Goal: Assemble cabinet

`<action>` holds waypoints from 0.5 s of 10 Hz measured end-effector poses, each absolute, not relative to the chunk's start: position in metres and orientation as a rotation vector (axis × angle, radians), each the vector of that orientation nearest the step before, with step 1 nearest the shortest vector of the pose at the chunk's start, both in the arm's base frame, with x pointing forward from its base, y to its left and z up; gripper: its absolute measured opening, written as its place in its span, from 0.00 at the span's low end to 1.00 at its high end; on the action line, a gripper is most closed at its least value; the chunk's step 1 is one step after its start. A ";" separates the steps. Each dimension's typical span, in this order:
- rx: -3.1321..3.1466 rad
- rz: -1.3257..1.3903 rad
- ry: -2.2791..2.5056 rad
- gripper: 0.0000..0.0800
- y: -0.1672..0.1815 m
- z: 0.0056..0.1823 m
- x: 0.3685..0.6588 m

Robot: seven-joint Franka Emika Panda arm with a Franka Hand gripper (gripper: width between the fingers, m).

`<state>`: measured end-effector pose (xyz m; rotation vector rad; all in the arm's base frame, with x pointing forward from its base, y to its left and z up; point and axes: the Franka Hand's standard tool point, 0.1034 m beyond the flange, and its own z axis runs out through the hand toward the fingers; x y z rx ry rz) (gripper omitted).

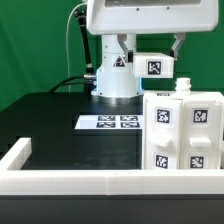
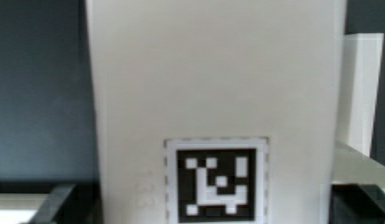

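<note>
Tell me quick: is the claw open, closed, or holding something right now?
Claw: closed on a white tagged cabinet block, which it holds in the air.

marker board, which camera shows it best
The exterior view: the marker board lies flat with its tags visible. The wrist view shows none of it; a white tagged panel fills that frame.

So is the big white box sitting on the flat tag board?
No, the cabinet body stands on the black table; the marker board lies bare beside it.
</note>
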<state>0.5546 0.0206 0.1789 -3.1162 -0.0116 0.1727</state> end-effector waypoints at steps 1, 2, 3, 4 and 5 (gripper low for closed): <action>-3.116 0.175 -0.012 0.70 0.021 0.178 0.554; -3.116 0.176 -0.012 0.70 0.021 0.178 0.554; -3.116 0.177 -0.012 0.70 0.021 0.177 0.554; -3.116 0.177 -0.014 0.70 0.022 0.177 0.554; -3.116 0.178 -0.002 0.70 0.029 0.180 0.558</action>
